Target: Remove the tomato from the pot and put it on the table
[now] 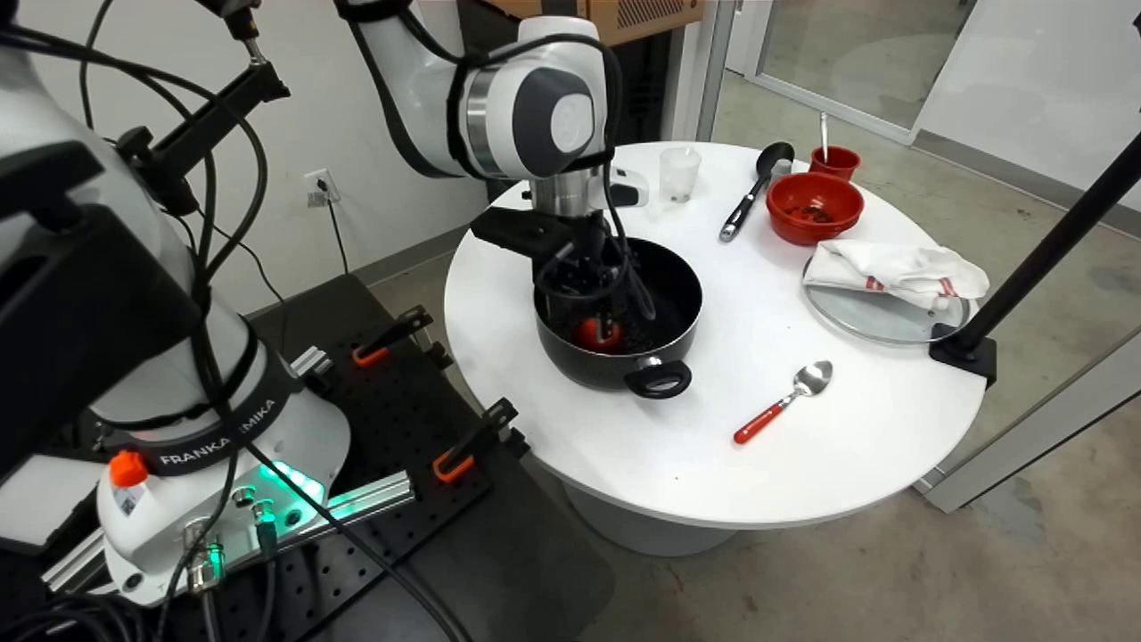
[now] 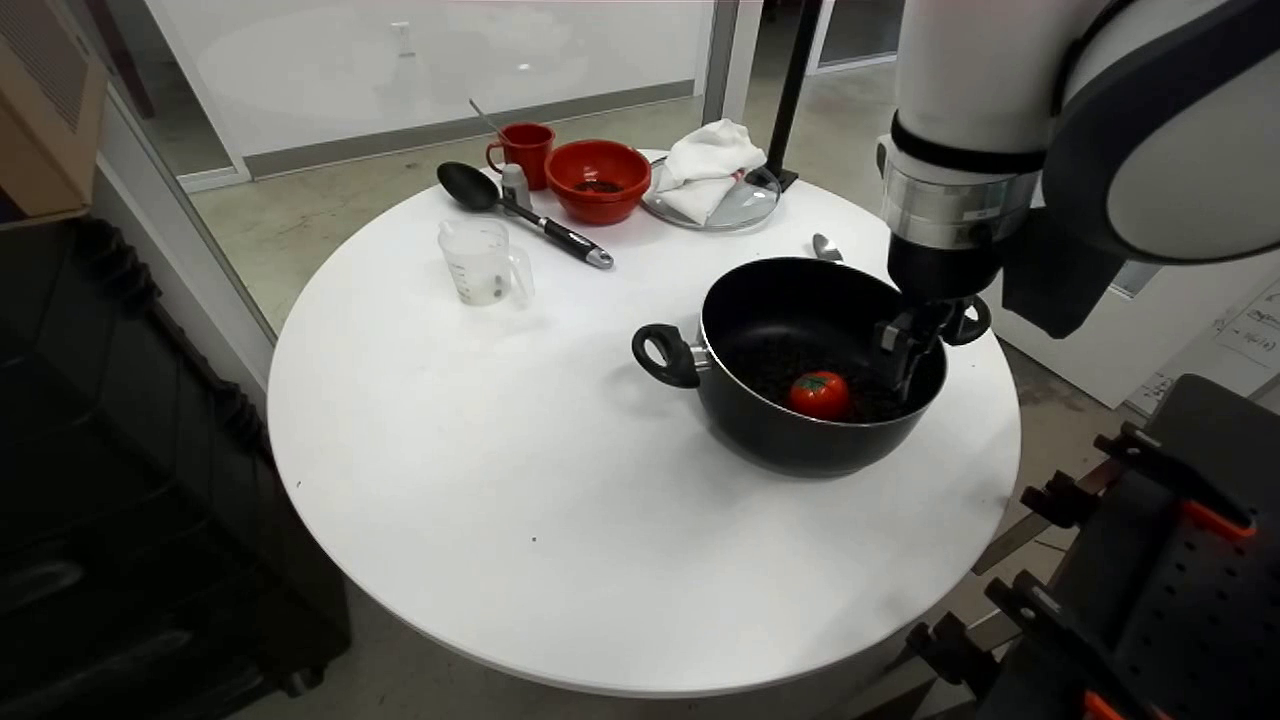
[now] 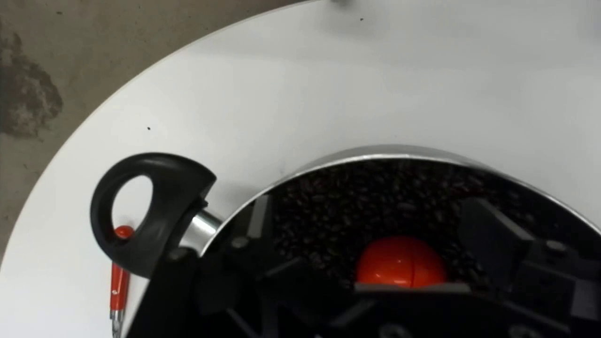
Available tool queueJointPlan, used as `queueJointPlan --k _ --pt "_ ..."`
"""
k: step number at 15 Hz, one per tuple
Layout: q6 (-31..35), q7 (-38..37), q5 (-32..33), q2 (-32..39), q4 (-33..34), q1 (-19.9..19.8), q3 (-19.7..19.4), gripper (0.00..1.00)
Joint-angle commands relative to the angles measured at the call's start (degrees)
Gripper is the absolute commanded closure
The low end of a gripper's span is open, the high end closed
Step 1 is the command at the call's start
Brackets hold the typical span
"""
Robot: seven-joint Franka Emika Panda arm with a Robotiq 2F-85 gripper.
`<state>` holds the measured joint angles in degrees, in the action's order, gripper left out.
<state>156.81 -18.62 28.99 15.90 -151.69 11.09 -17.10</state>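
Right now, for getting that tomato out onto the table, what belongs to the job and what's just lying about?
Belongs to the job: tomato, black pot, white table, gripper.
Just lying about: red-handled spoon, black serving spoon, measuring cup, red bowl, red mug, white cloth, clear lid or plate.

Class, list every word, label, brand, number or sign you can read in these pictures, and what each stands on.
"FRANKA EMIKA", one letter partly covered: dark band on the robot's base.
Measuring cup: markings, too small to read.
White panel: writing, too small and blurred.
Small label on the base: illegible.
Black spoon's handle: pale mark, too small.
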Motion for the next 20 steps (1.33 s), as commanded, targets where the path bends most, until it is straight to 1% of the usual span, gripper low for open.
queueJointPlan --k 1,6,10,13,20 --pt "-0.13 0.39 -1.56 -3.64 -1.26 -2.08 2.98 0.00" --pt "2.45 2.92 -4.43 -0.04 0.21 -5.43 5.81 0.00" --pt "6.19 10.43 -13.07 2.89 1.14 -9.37 10.36 0.00" --pt "7.66 14.72 -18.21 4.72 2.36 -11.37 13.20 0.00" --pt "11.20 14.94 -19.48 11.78 7.66 -11.06 11.55 0.00"
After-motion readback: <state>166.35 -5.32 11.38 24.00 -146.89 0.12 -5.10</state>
